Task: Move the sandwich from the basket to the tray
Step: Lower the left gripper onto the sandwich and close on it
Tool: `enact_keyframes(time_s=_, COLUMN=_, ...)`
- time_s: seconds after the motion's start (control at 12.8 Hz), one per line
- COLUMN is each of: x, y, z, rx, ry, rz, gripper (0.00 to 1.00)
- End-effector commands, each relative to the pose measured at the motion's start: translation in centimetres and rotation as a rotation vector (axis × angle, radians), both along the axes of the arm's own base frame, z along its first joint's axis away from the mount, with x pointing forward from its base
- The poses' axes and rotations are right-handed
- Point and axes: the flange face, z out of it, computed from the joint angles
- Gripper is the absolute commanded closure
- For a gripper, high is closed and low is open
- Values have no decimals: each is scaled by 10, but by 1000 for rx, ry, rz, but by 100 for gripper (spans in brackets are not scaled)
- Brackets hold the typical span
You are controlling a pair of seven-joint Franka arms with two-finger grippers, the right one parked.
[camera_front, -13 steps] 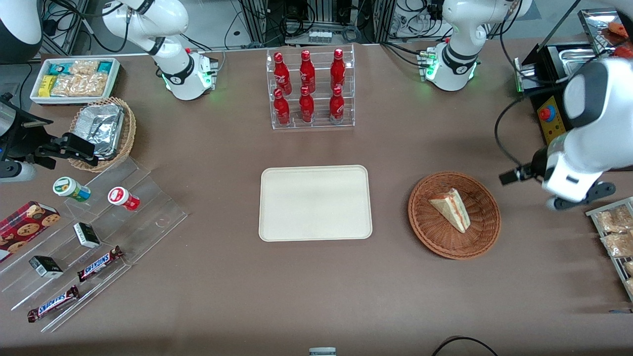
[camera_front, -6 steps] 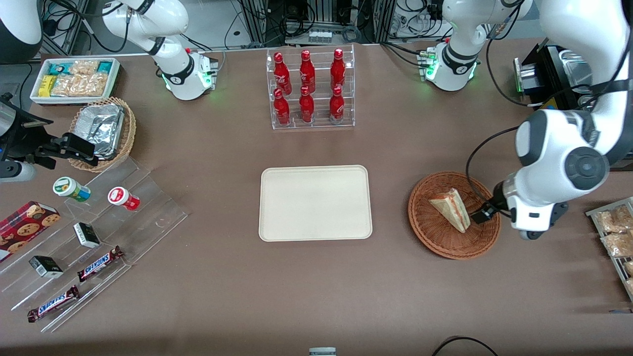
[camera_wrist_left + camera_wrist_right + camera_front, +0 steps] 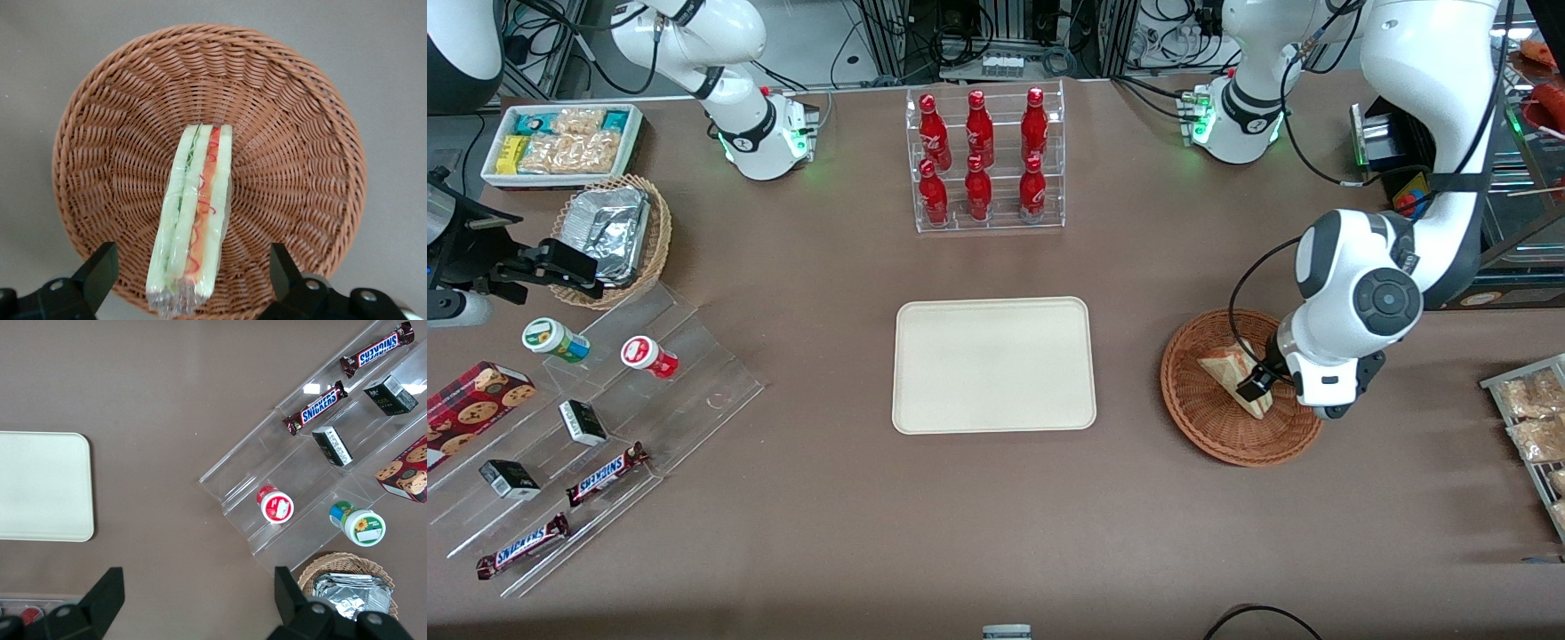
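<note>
One sandwich (image 3: 192, 220) lies in one basket (image 3: 300, 133); the gripper (image 3: 193, 280) hangs above, jaws wide, empty; one tray (image 3: 993, 364) waits.

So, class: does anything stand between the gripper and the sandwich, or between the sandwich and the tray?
Nothing visible does. The gripper hangs open above the sandwich in the basket, one finger on each side. Only bare table lies between the basket and the empty tray.
</note>
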Motion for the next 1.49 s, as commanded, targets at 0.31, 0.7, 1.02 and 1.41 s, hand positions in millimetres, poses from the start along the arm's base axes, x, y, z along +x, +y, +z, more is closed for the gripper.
enact_keyframes(time_s=0.31, x=-18, y=0, z=-19, rx=27, ry=-50, rz=31, gripper=0)
enact_keyframes(time_s=0.7, x=-19, y=-13, z=-29, rx=18, ry=-54, rz=18, gripper=0)
enact_keyframes(time_s=1.02, x=-22, y=-33, z=-41, rx=14, ry=-56, rz=11, gripper=1)
enact_keyframes(time_s=1.41, x=-26, y=-31, z=-45, rx=40, ry=-46, rz=-14, gripper=25)
